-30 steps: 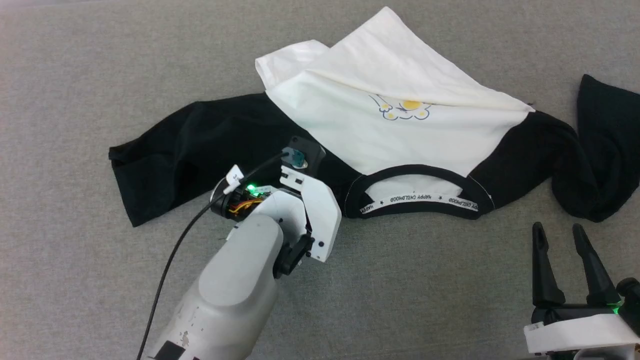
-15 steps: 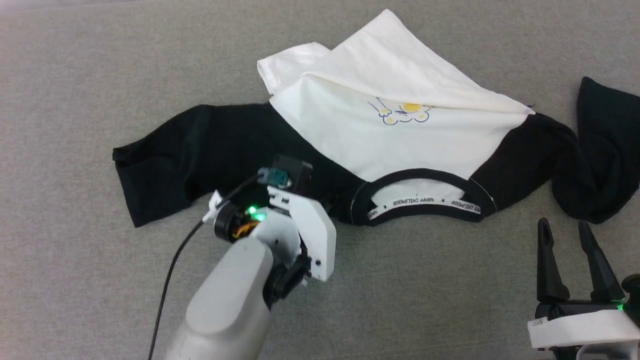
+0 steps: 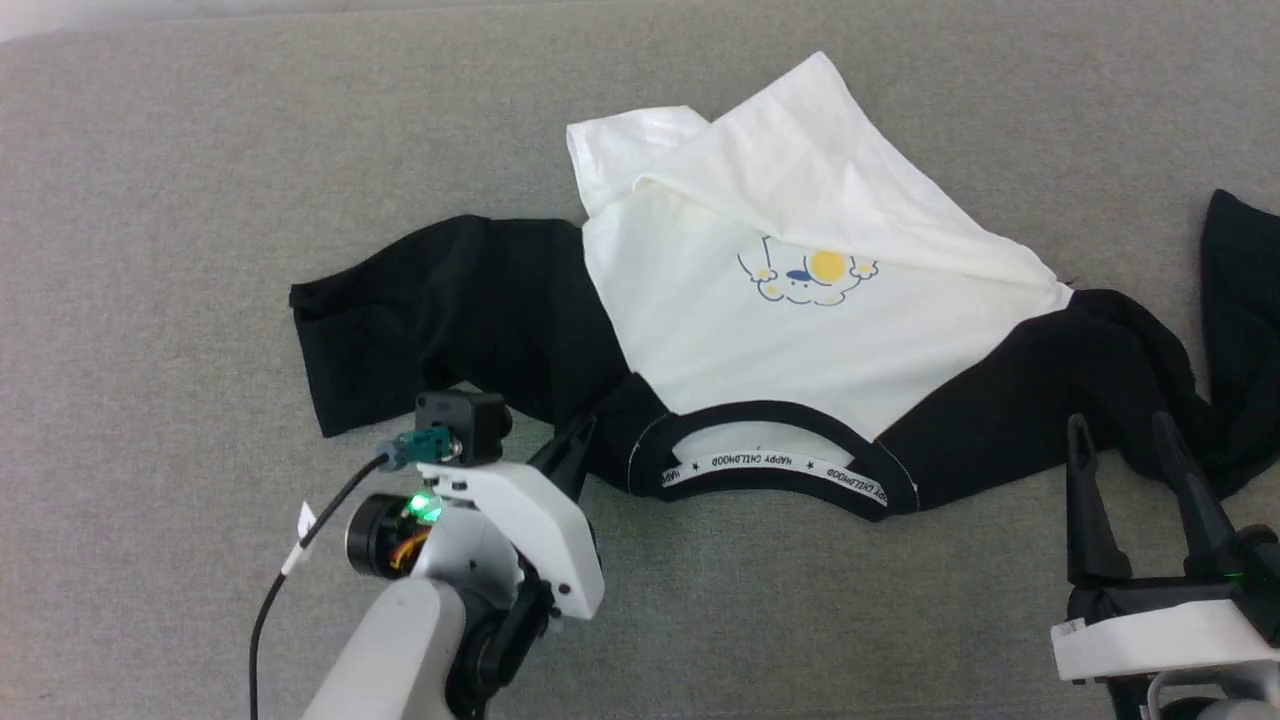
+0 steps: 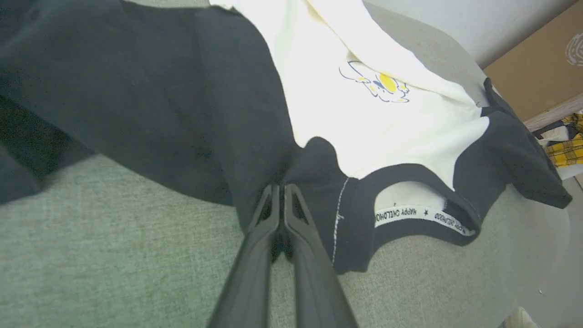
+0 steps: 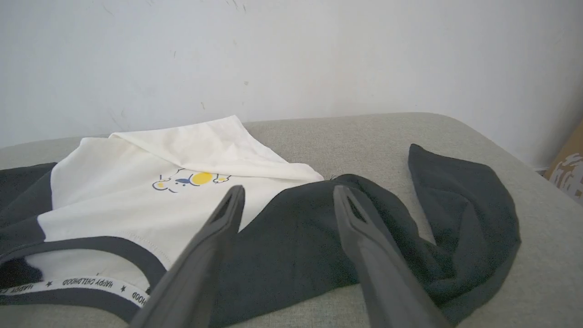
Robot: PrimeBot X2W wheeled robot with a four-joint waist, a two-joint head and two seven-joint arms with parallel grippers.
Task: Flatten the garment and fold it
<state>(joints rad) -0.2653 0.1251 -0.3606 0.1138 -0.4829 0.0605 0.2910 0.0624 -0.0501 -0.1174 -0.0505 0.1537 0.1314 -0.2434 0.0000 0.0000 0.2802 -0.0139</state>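
The garment (image 3: 780, 340) lies crumpled on the grey surface, its white body folded over at the far side and the small cartoon print (image 3: 805, 278) facing up. Black sleeves spread to both sides, and the black collar with lettered tape (image 3: 770, 462) faces me. My left gripper (image 3: 578, 440) is shut on the black shoulder cloth just left of the collar, and the left wrist view has its fingers (image 4: 278, 191) pinched together on a fold of the garment (image 4: 373, 118). My right gripper (image 3: 1120, 432) stands open near the right sleeve (image 5: 291, 255), with nothing between its fingertips (image 5: 289, 190).
The grey cushioned surface (image 3: 150, 250) stretches out on all sides, with a white wall (image 5: 291, 54) behind it. A cardboard box (image 4: 537, 64) and yellow plaid cloth (image 4: 567, 141) sit beyond the right edge. A black cable (image 3: 300, 560) trails from my left wrist.
My left gripper closed on the black shoulder cloth and drew back toward me, pulling it along. The camera also shifted. The right gripper stays open.
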